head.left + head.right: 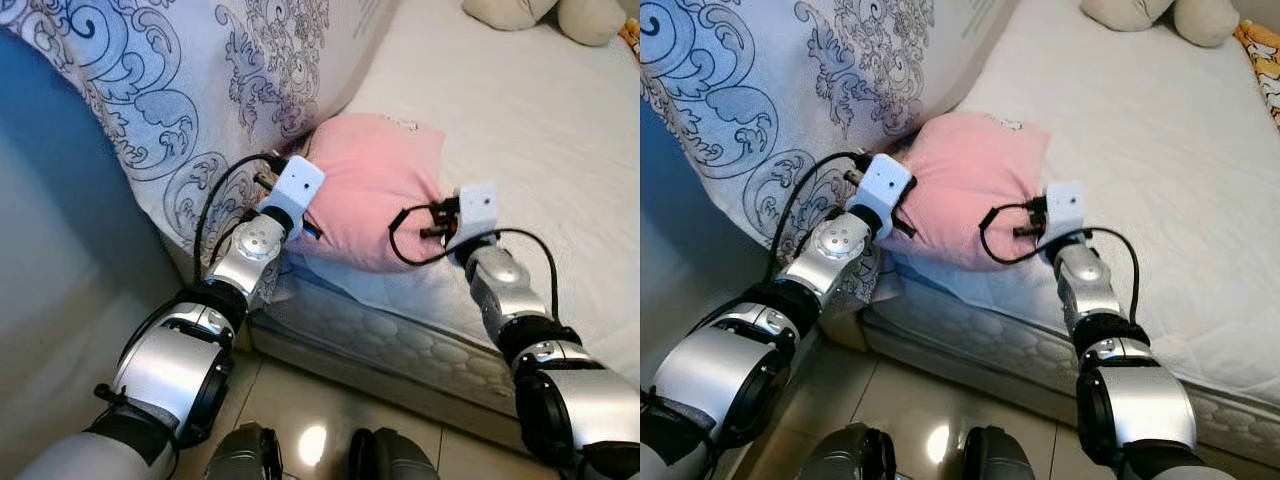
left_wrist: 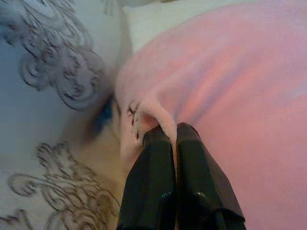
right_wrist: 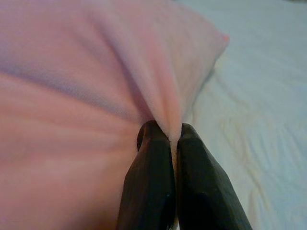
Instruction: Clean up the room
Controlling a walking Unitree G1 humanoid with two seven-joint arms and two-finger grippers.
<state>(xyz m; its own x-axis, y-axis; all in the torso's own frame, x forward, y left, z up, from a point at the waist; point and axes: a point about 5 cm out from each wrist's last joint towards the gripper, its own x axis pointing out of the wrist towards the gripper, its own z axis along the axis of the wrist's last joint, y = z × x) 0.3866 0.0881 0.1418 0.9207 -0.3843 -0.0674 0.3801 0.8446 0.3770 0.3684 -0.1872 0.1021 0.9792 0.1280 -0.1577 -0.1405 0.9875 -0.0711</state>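
At the near edge of the bed (image 1: 560, 150), a pink pillow (image 1: 375, 185) lies on the white sheet, its left side tucked against a hanging blue-and-white patterned quilt (image 1: 190, 90). Both arms are reaching in on it from either side. The left end effector (image 2: 166, 128) is at the pillow's left edge, just beside the quilt; the left wrist view shows its two black fingers (image 2: 151, 177) pressed together with a fold of pink fabric pinched between the tips. The right end effector (image 3: 168, 130) meets the pillow's right edge, and the right wrist view gives the same picture there: fingers (image 3: 199, 182) closed tight on a ridge of the pink cover, with white sheet stretching away on the far side. So the pillow sits squarely between the two end effectors, gripped at opposite edges. From the head views, the white camera housings on each wrist hide the fingertips themselves, with black cables looping off both. Up at the far end of the bed rests a cream plush toy (image 1: 545, 15). Below the mattress edge, glossy tiled floor (image 1: 320, 410) catches a bright reflection.
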